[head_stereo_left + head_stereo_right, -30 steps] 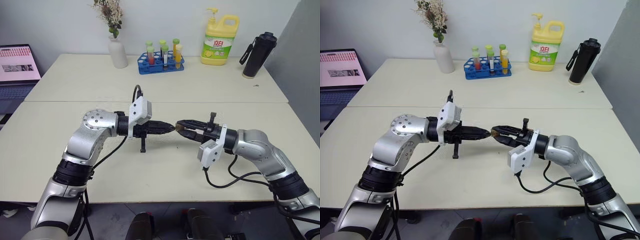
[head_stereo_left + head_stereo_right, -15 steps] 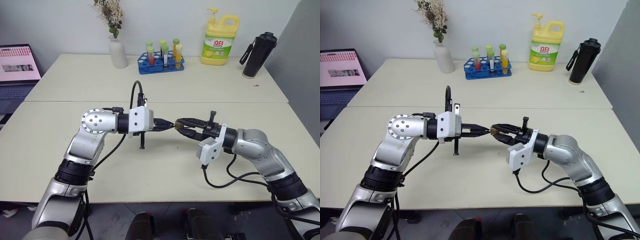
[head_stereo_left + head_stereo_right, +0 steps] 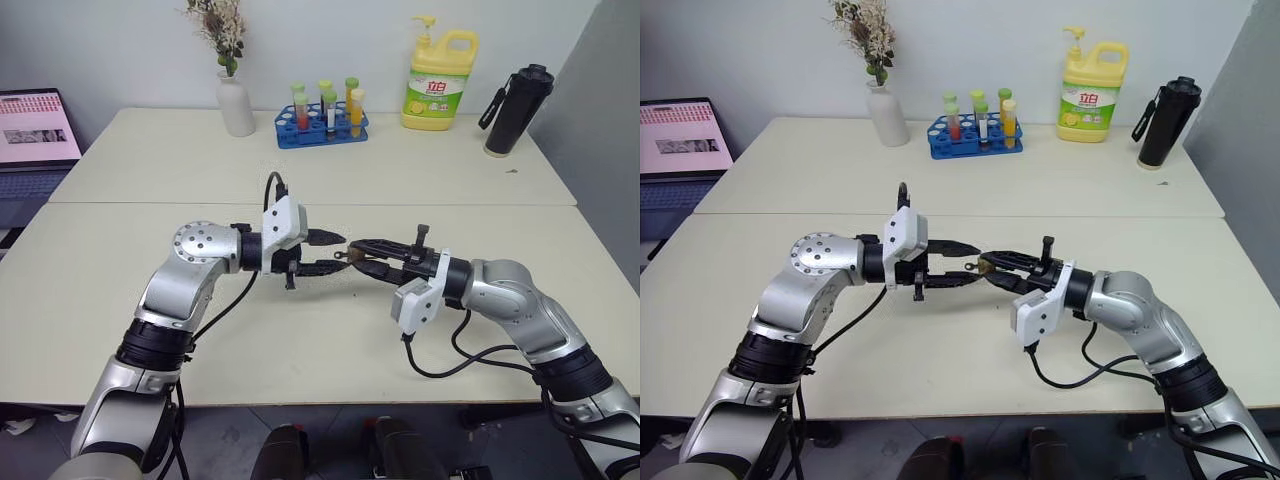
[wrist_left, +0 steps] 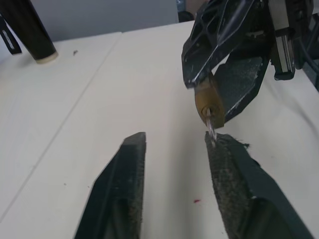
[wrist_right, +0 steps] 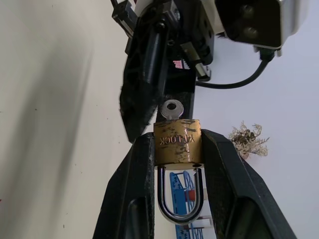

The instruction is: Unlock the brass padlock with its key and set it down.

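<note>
Two tools meet above bare worktop (image 3: 330, 340). I see the right tool (image 5: 177, 149) clamping the brass padlock (image 5: 177, 142), key (image 5: 172, 108) inserted; the left tool (image 4: 174, 149) stands spread beside it, one finger close to the key.

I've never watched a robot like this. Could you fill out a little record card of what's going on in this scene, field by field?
Right gripper: shut on the brass padlock, holding it above the table
Key: sticking out of the brass padlock's keyhole
Shackle: hangs between the right fingers; open or latched, cannot tell
Left gripper: open, one finger right beside the key
Back of table: vase, test tube rack, yellow detergent bottle, black bottle
Far left: laptop
</note>
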Robot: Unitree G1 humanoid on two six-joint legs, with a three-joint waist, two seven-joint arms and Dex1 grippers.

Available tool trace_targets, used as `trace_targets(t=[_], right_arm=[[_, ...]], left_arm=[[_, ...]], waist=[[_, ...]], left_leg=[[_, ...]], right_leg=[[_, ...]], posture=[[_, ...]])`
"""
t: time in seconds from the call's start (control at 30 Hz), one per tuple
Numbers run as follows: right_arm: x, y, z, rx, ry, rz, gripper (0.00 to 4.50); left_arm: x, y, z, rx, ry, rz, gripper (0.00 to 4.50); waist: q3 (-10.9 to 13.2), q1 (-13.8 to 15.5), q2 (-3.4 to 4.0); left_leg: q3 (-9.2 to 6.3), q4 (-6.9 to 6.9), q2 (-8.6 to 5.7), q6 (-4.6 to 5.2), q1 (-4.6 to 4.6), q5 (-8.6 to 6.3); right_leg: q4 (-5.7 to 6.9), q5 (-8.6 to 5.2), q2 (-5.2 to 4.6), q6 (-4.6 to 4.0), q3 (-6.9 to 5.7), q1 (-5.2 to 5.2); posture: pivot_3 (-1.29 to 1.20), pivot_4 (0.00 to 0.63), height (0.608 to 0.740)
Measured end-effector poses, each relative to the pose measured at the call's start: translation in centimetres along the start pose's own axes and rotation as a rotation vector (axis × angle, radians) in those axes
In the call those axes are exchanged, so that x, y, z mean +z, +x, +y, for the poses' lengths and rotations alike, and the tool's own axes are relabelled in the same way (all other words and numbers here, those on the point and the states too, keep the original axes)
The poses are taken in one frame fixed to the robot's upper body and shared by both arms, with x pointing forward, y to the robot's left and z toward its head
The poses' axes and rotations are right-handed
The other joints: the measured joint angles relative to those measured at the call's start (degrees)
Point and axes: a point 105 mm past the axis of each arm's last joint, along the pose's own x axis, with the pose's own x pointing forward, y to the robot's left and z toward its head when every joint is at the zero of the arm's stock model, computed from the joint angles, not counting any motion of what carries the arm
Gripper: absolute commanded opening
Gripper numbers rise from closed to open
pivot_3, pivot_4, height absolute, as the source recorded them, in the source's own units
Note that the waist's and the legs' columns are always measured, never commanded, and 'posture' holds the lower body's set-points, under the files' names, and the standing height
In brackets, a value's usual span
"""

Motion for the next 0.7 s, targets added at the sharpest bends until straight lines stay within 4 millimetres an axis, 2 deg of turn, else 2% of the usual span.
trace_targets(t=[0.13, 0.27, 0.4, 0.7], right_arm=[[0.0, 0.0, 0.1, 0.003, 0.0, 0.001, 0.94], [0.1, -0.1, 0.2, 0.011, -0.003, -0.003, 0.94], [0.2, 0.0, 0.2, 0.018, -0.004, -0.009, 0.94], [0.4, 0.3, 0.1, 0.009, -0.002, -0.023, 0.94]], left_arm=[[0.2, -0.4, -0.6, -0.03, -0.132, -0.032, 2.78], [1.6, -0.9, -1.3, -0.067, -0.313, -0.104, 2.78], [2.5, -0.5, -1.7, -0.083, -0.337, -0.124, 2.78], [2.0, 0.6, -1.4, -0.036, -0.308, -0.093, 2.78]], waist=[[0.0, 0.14, 0.0], [0.0, 0.21, 0.0], [0.0, 0.19, 0.0], [0.0, 0.2, 0.0]], left_leg=[[-0.03, 0.02, 0.0, 0.0, -0.03, 0.0], [-0.07, 0.06, -0.01, 0.0, -0.05, 0.0], [-0.09, 0.06, -0.01, -0.01, -0.02, 0.0], [-0.09, 0.06, -0.02, -0.01, -0.02, 0.01]], right_leg=[[0.0, -0.02, -0.02, 0.04, 0.0, 0.0], [0.0, -0.06, -0.04, 0.1, -0.01, 0.02], [0.01, -0.04, -0.04, 0.07, 0.02, 0.04], [0.02, 0.0, -0.04, -0.01, 0.03, 0.04]], posture=[[0.0, 0.15, 0.74], [0.0, 0.15, 0.74], [0.0, 0.15, 0.74], [0.0, 0.15, 0.74]])
